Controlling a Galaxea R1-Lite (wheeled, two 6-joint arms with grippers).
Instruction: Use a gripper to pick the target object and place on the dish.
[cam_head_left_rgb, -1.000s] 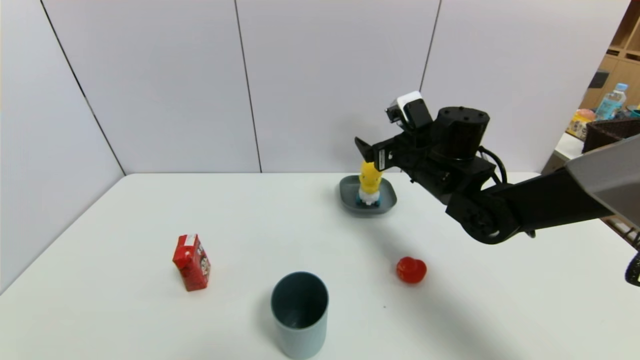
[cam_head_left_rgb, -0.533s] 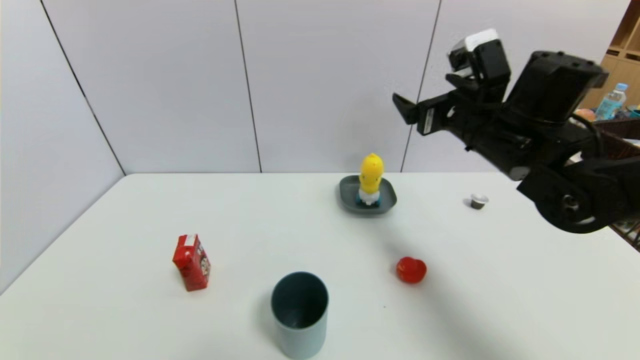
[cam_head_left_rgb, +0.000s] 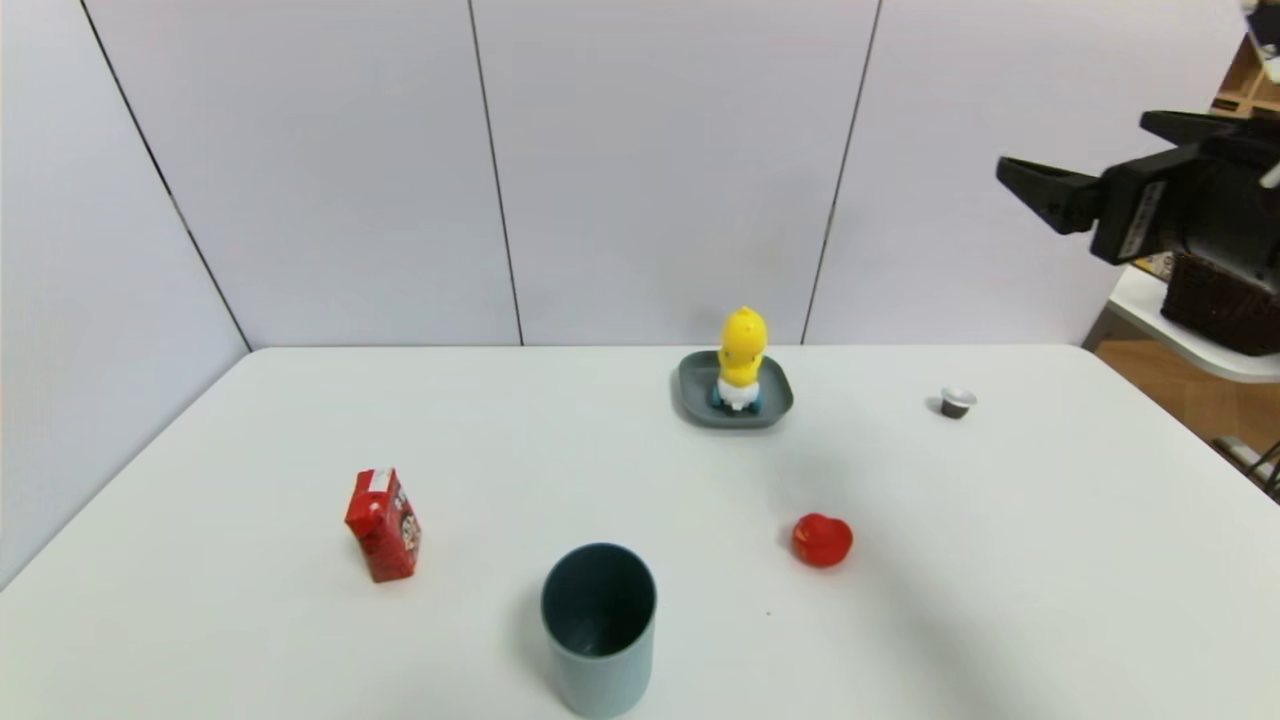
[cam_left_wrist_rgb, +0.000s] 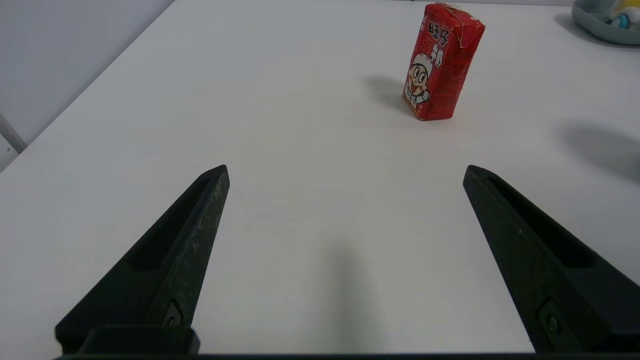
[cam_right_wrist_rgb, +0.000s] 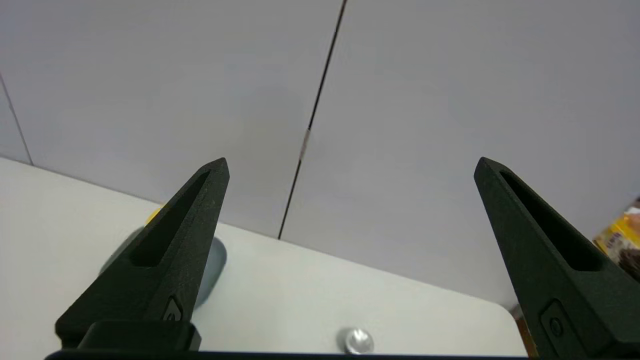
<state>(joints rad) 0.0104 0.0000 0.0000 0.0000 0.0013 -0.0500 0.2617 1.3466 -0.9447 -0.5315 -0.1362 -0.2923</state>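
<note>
Glossy yellow plastic figure (cam_head_left_rgb: 742, 350) stands on the rounded-square dish (cam_head_left_rgb: 700, 408).

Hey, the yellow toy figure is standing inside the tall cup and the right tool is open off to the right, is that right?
Not quite: the head view shows the yellow toy figure standing on the flat dish, not in the tall cup. The right tool is indeed open off to the right.
</note>
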